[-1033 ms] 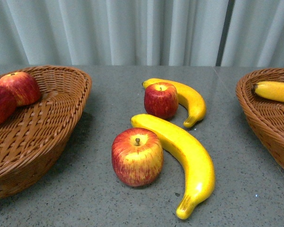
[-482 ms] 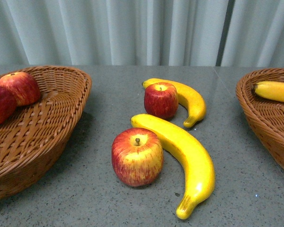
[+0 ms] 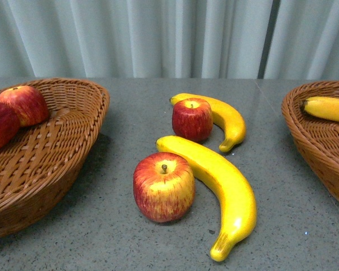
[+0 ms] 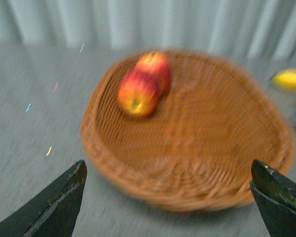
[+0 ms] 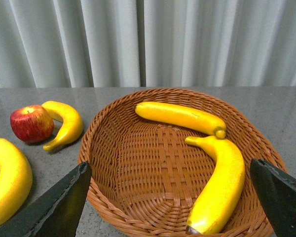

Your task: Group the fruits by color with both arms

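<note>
On the grey table (image 3: pixel 118 113) between the two baskets, the four loose fruits lie just as they did a second ago. The near apple (image 3: pixel 164 187) touches the long banana (image 3: pixel 217 189), and behind them the far apple (image 3: pixel 192 119) sits against the smaller banana (image 3: pixel 223 120). Nothing there has shifted across the front views, and neither arm shows in that view. A pair of apples (image 4: pixel 143 81) sits close together in the left basket (image 3: pixel 99 107), and a pair of bananas (image 5: pixel 180 116) lies in the right basket (image 5: pixel 96 148). The sorting therefore looks about half done, with two fruits of each colour left to collect. The left gripper (image 4: pixel 168 165) hangs over its basket with its fingers spread wide and nothing between them. Its wrist picture is smeared, which suggests that this arm is in motion, though I cannot tell which way. The right gripper (image 5: pixel 170 165) is likewise spread and empty above its basket, in a sharp picture. I judge that both arms are between picks, with the centre pile untouched. A pale curtain (image 3: pixel 158 34) closes off the back.
</note>
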Controlling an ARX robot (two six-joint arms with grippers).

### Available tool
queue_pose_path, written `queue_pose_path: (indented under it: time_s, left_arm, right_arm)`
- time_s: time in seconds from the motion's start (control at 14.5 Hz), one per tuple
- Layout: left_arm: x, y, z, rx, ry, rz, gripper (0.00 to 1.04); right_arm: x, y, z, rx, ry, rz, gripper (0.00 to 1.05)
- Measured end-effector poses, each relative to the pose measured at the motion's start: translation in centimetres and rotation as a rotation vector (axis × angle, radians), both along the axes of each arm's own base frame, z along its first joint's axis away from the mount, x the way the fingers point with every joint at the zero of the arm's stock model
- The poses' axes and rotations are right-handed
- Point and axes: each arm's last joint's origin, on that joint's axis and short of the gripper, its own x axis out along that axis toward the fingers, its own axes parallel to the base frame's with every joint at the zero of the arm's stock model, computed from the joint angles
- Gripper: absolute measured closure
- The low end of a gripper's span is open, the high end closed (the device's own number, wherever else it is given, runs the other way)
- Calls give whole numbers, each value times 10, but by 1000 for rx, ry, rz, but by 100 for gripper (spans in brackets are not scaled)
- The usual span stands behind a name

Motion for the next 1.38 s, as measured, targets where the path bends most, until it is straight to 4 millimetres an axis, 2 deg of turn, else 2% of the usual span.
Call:
queue_pose_path:
  time_s: [0.07, 0.14, 0.21, 0.28, 0.34, 0.55, 0.69, 0.9, 1.38]
  left_arm:
    - [7, -7, 10, 56, 99, 78, 7]
    - [18, -8, 29, 74, 61, 151, 7]
    - [30, -10, 47, 60, 20, 140, 7]
    - [73, -32, 77, 69, -33, -49, 7]
    - [119, -71, 81, 119, 47, -274, 7]
    - [167, -136, 61, 183, 194, -541, 7]
    - [176, -159, 32, 201, 316, -637, 7]
    - [176, -168, 14, 183, 378, -681, 7]
    - [165, -165, -12, 191, 486, -685, 7]
  right_arm:
    - [0, 0, 0, -1, 0, -2, 7]
    - [0, 0, 0, -1, -2, 0, 7]
    - [0, 0, 0, -1, 0, -2, 7]
    - [0, 0, 0, -1, -2, -2, 7]
    - [0, 0, 0, -1, -2, -2, 7]
    - [0, 0, 0, -1, -1, -2, 7]
    - [0, 0, 0, -1, -1, -2, 7]
    - [0, 0, 0, -1, -1, -2, 7]
    - [0, 0, 0, -1, -1, -2, 7]
